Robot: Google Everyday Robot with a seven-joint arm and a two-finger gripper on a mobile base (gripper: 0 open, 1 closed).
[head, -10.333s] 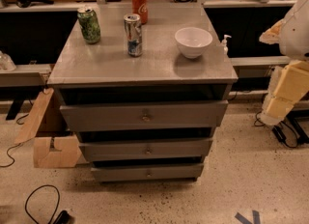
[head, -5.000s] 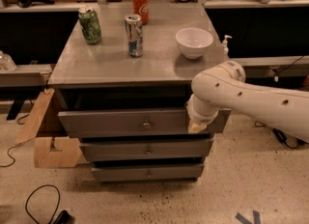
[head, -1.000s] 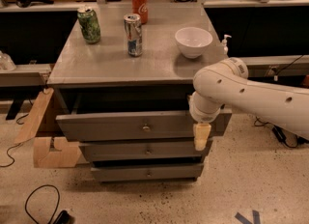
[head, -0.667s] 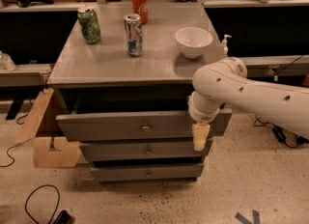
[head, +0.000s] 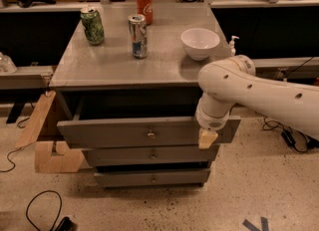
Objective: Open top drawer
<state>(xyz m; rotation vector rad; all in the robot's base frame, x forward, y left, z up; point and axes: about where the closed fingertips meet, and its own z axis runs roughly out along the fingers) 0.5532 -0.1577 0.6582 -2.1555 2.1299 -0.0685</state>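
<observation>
We see the top drawer (head: 109, 133) partly pulled out of the grey cabinet (head: 114, 65), its flat front standing forward of the two narrower drawers (head: 124, 155) below it. A dark gap shows above its upper edge, and its small brassy knob (head: 151, 134) sits at the middle of the front. The gripper (head: 207, 138) hangs against the drawer's right end, at its lower edge, under the white arm (head: 249, 88) that reaches in from the drawer's right. We cannot tell whether the gripper is spread or closed. Above the drawer, on the cabinet top, stand a white bowl (head: 200, 43), a silver-blue can (head: 138, 36), a green can (head: 92, 25) and a red can (head: 144, 6). Left of the drawer, an open cardboard box stands by the cabinet.
</observation>
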